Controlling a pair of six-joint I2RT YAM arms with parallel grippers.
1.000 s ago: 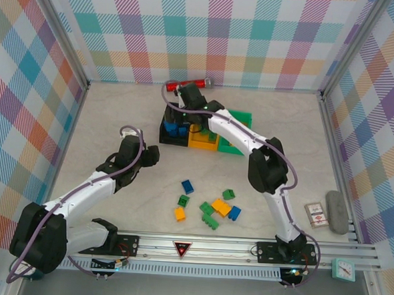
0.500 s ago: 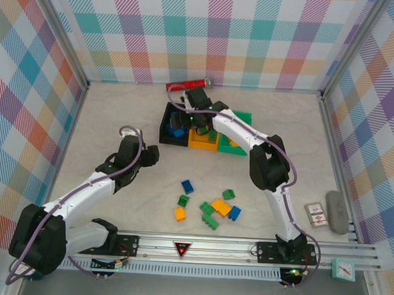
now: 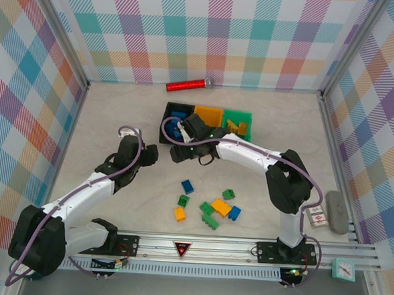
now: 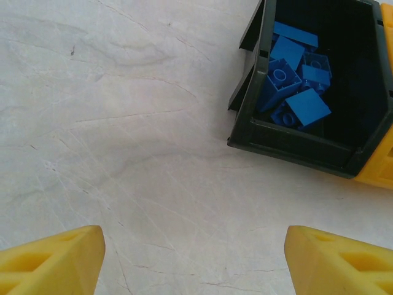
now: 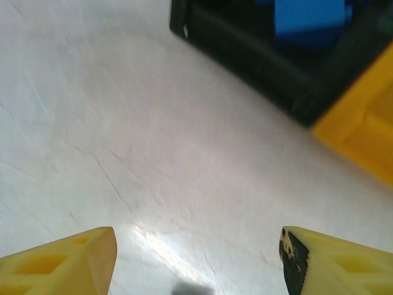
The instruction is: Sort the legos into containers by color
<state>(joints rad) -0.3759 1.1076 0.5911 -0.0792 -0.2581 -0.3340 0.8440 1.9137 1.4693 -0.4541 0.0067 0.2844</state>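
Three containers stand in a row at the back: a black bin [image 3: 165,127] holding blue legos [image 3: 179,114], an orange bin [image 3: 209,115] and a green bin [image 3: 238,116]. Several loose legos lie near the front, among them a blue brick [image 3: 188,186], a green brick [image 3: 228,194] and an orange brick [image 3: 221,206]. My right gripper [image 3: 176,154] hovers open and empty over bare table just in front of the black bin [image 5: 258,67]. My left gripper [image 3: 148,152] is open and empty, left of it, facing the black bin [image 4: 307,147] and its blue legos [image 4: 295,92].
A red cylinder [image 3: 187,85] lies by the back wall. A small card box [image 3: 316,215], a grey block [image 3: 337,211] and a small clock [image 3: 343,268] sit at the right front. Checked walls enclose the table on three sides.
My right arm has pulled back from over the black bin to the table in front of it, and its jaws stand wider. The left arm has not moved.
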